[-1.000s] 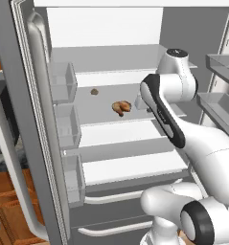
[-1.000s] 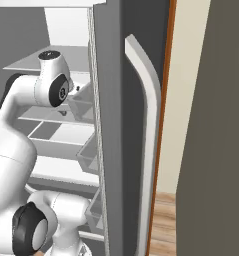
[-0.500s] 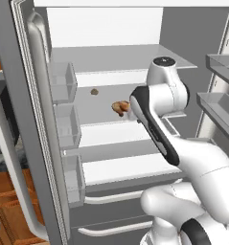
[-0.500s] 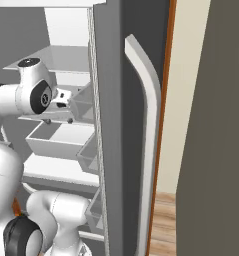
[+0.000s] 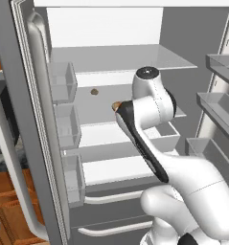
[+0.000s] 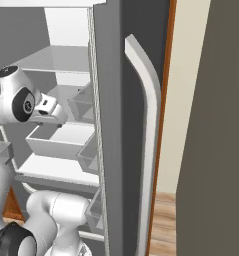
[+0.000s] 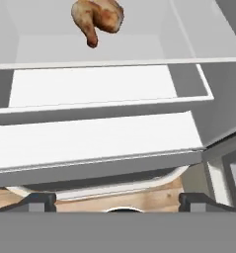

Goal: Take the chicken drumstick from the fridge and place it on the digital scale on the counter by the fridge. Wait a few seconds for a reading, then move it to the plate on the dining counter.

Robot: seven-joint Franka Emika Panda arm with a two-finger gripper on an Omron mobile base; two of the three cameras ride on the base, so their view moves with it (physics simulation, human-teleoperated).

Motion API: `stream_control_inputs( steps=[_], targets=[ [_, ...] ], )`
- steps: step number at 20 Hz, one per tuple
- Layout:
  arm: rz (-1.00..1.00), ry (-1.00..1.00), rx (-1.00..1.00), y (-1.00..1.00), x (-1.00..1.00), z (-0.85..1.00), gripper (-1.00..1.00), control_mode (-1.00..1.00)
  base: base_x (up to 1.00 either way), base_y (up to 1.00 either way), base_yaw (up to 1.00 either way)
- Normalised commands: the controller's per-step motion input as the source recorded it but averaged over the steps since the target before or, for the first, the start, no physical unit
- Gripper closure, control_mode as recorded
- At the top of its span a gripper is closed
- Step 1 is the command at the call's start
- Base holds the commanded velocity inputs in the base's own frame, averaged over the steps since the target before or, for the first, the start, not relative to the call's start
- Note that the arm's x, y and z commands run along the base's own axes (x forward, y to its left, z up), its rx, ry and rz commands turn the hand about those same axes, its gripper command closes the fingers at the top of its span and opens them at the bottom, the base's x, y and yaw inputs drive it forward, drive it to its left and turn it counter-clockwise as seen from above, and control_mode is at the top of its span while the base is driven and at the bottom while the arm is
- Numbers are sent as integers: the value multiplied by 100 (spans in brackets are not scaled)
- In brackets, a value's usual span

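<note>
A tall grey fridge [image 5: 20,119] stands open, showing a white inside with glass shelves and clear bins on both doors. A white robot arm rises from the lower right of the left base view and reaches into the fridge at the height of the middle shelf [image 5: 99,112].

The chicken drumstick [image 7: 97,17] lies on that glass shelf. In the hand view it sits near the top of the picture, golden-brown and lumpy, with its narrow end pointing down toward the camera. In the left base view just a small brown edge of it [image 5: 116,105] peeks out at the left of the arm's dark wrist joint, which covers the rest. A smaller, darker brown lump [image 5: 94,91] rests on the same shelf, further back and to the left, well apart from the drumstick.

The end effector [image 7: 117,201] shows in the hand view as two dark fingertips [image 7: 38,201] at the bottom corners, spread wide apart with nothing between them. It hangs above the front edges of the lower shelves and a white drawer [image 7: 109,94], short of the drumstick and not touching it.

In the right base view the arm's wrist [image 6: 43,110] is inside the fridge, just left of the open right door [image 6: 108,125], whose long curved bar handle [image 6: 148,150] runs down its outer face. Wooden floor [image 6: 163,225] shows at the lower right.
</note>
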Motion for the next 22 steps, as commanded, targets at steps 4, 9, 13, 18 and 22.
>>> stream_control_inputs(
  steps=[4, 9, 13, 18, 22],
  targets=[
    [-16, -16, 0, 0, 28, 0, -100, -100, 0, 0, 0],
    [-16, -15, 0, 0, 31, -4, -100, -100, 0, 0, 0],
    [-9, -14, 0, 0, 38, -6, -100, -100, 0, 0, 0],
    [-2, -8, -1, 0, 42, -15, -100, -100, 0, 0, 0],
    [0, -2, 0, -1, 41, -14, -100, -100, 0, 0, 0]
  ],
)
